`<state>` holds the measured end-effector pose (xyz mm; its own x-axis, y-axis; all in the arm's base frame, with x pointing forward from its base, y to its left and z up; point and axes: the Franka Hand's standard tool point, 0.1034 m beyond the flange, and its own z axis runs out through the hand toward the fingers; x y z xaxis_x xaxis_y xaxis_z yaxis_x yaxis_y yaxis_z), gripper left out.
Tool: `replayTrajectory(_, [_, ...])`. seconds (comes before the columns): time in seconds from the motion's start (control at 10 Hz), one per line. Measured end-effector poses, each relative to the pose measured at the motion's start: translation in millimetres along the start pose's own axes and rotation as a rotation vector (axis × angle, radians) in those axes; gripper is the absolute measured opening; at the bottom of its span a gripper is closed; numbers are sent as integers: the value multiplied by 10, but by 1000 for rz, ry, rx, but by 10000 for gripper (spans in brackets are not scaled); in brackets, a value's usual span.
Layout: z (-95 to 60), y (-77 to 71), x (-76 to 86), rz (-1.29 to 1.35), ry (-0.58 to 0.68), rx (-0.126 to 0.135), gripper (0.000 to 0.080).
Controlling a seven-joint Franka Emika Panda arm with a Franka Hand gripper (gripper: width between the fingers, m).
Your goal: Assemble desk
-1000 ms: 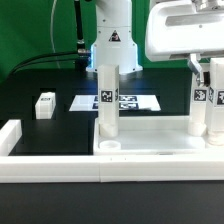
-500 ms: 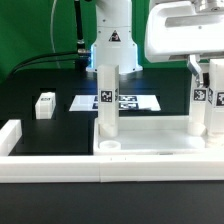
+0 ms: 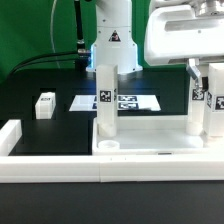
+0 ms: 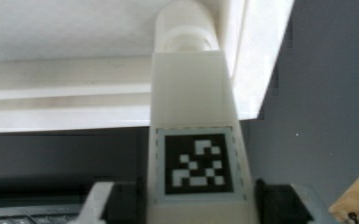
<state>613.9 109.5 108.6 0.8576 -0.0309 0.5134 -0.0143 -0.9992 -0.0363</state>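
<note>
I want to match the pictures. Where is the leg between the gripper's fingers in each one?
Exterior view: the leg stands upright at the far right, under the gripper.
Wrist view: it fills the middle.
Shared landmark: its black-and-white tag.

Bright even light, whites washed out, leg (image 4: 197, 100) blurred in wrist view, low resolution

A flat marker board (image 3: 135, 101) lies on the black table (image 3: 55, 130), with a low white wall (image 3: 50, 167) in front and green cloth (image 3: 25, 35) behind.
</note>
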Motion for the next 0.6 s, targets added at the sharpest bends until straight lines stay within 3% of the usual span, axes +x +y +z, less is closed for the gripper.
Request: replayTrajectory(0.6, [11,22,5,-15,27,-5,287])
